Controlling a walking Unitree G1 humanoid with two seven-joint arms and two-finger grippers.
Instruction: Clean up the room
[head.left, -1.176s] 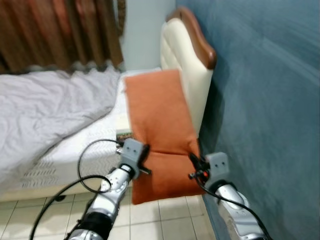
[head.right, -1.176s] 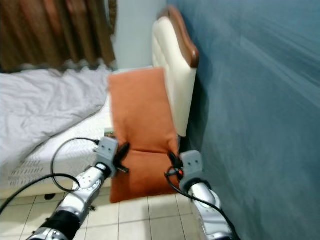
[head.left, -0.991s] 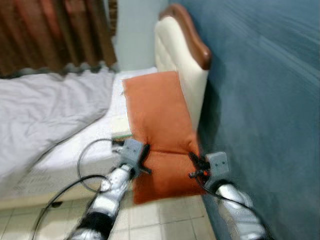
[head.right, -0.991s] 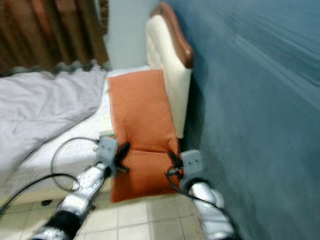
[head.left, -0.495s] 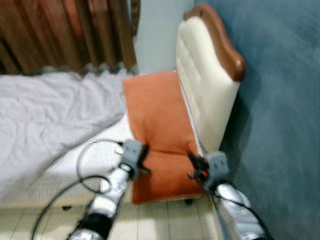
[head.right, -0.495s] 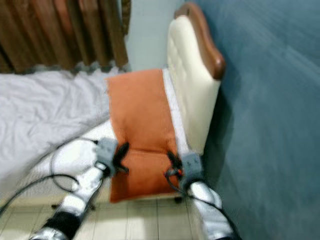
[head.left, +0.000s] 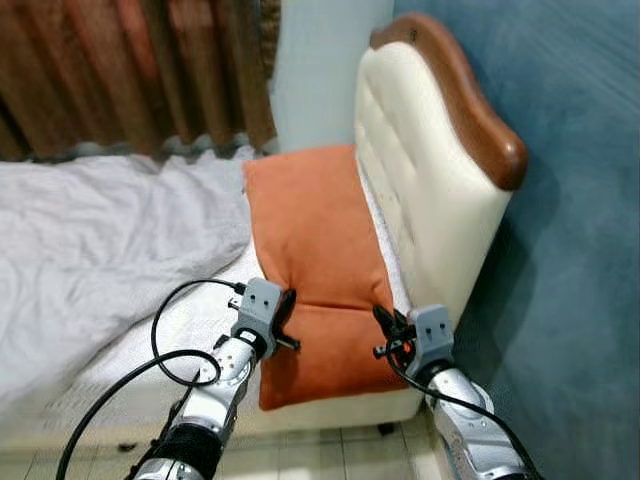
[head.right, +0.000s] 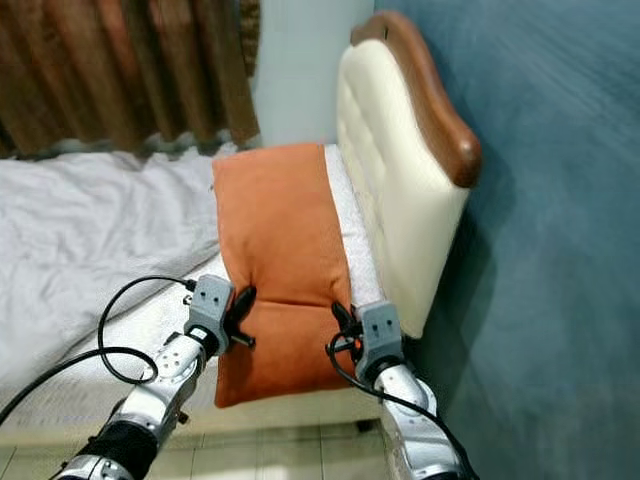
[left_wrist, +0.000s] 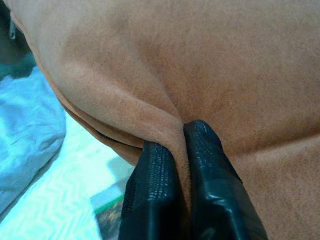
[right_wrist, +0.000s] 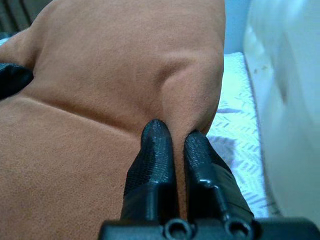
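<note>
Both grippers pinching orange pillow (head.left: 318, 262), over bed (head.left: 120, 240)

Even, soft indoor light is recorded in the head views; detail is mildly softened. A shadow is cast by the headboard (head.left: 430, 180) on the blue wall (head.left: 580, 250). Wrist views are sharp up close, with a cool tint at the edges.

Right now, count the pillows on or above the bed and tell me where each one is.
1: a long orange fabric pillow held above the bed's head end beside the cream padded headboard, pinched by both end effectors. The rumpled grey blanket may hide others.
</note>
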